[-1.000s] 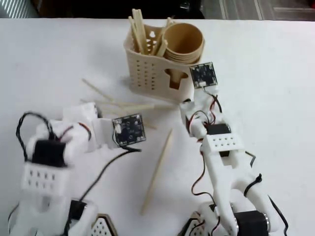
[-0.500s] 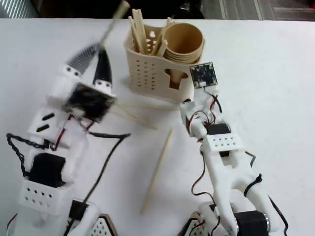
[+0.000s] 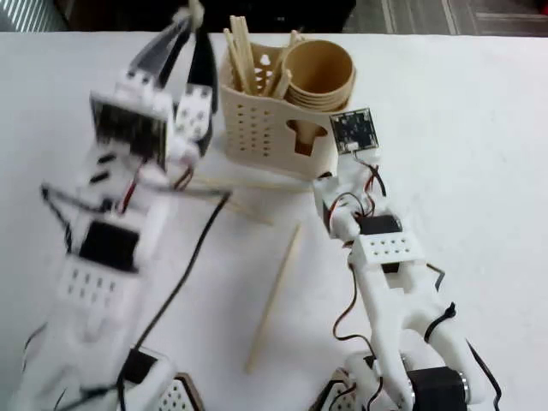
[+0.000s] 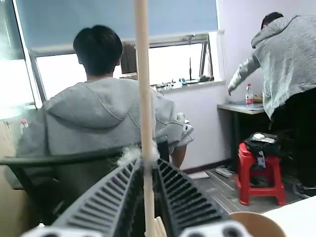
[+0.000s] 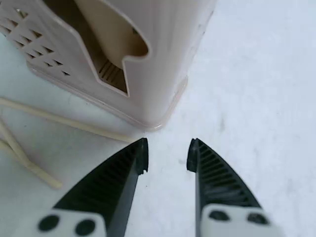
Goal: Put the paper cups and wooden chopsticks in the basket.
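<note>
I'm seeing the basket (image 3: 274,128) sitting at the far middle of the worktop (image 3: 479,128). The paper cups (image 3: 318,73) are nesting in its right side and the stowed chopsticks (image 3: 244,56) are standing in its left. The left jaws are hanging just left of the basket, with an upright chopstick (image 4: 142,74) standing between them. The right jaws are sitting just before the basket's near right corner (apart from it). Loose chopsticks (image 3: 248,182) are lying before the basket. A lone chopstick (image 3: 274,295) is lying nearer me, between the arms.
</note>
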`<move>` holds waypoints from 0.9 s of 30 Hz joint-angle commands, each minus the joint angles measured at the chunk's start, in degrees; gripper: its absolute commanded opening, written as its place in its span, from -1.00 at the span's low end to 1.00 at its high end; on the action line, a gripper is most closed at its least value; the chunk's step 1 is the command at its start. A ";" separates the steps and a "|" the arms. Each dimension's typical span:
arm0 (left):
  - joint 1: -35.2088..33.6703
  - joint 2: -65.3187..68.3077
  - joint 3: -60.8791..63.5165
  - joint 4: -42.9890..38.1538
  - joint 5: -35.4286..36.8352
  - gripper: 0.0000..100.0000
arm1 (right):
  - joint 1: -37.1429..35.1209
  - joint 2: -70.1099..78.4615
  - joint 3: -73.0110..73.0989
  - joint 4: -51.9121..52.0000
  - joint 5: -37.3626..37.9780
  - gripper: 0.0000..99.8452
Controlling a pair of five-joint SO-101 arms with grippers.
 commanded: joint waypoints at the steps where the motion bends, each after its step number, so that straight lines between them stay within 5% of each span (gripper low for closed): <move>1: 0.84 10.07 -9.76 -1.14 3.69 -0.95 | 0.13 -2.07 -0.70 -1.19 0.53 -0.71; 14: 1.10 28.70 -16.88 1.23 6.77 -0.94 | 0.13 -2.15 -0.53 -2.59 0.53 -0.71; 21: -0.57 29.14 -18.11 7.21 6.42 -0.72 | 0.13 -2.15 -0.44 -2.59 0.53 -0.71; 27: -2.33 29.05 -26.81 22.24 0.79 -0.71 | 0.13 -2.07 -0.44 -2.42 0.53 -0.71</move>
